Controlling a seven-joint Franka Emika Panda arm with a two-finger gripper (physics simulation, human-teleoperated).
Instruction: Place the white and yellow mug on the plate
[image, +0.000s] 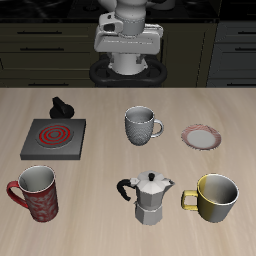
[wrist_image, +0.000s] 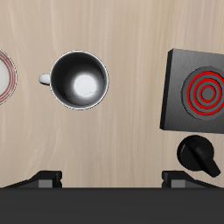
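Overall, the wooden table (image: 110, 105) fills most of the exterior view, and the robot arm (image: 127, 35) stands at its back edge, at twelve o'clock from the table's middle. The gripper (image: 127, 62) hangs high above the back of the table, holding nothing; its fingers (wrist_image: 44, 179) show only as dark stubs set wide apart at the border of the wrist view, so the jaws look spread.

The square black burner (image: 54, 138) with red spiral rings lies at about nine o'clock from the table's middle, with a small black knob-like piece (image: 62, 107) just behind it. The red patterned mug (image: 36, 191) stands near the front edge, at six o'clock from the burner. The silver moka pot (image: 150, 197) stands at six o'clock from the grey patterned mug (image: 141, 125), which sits near the middle.

The white and yellow mug (image: 216, 197) stands upright near the front edge, at three o'clock from the moka pot, its handle toward the pot. The plate (image: 201, 136) lies bare at three o'clock from the grey mug and at twelve o'clock from the yellow mug, well apart from it.
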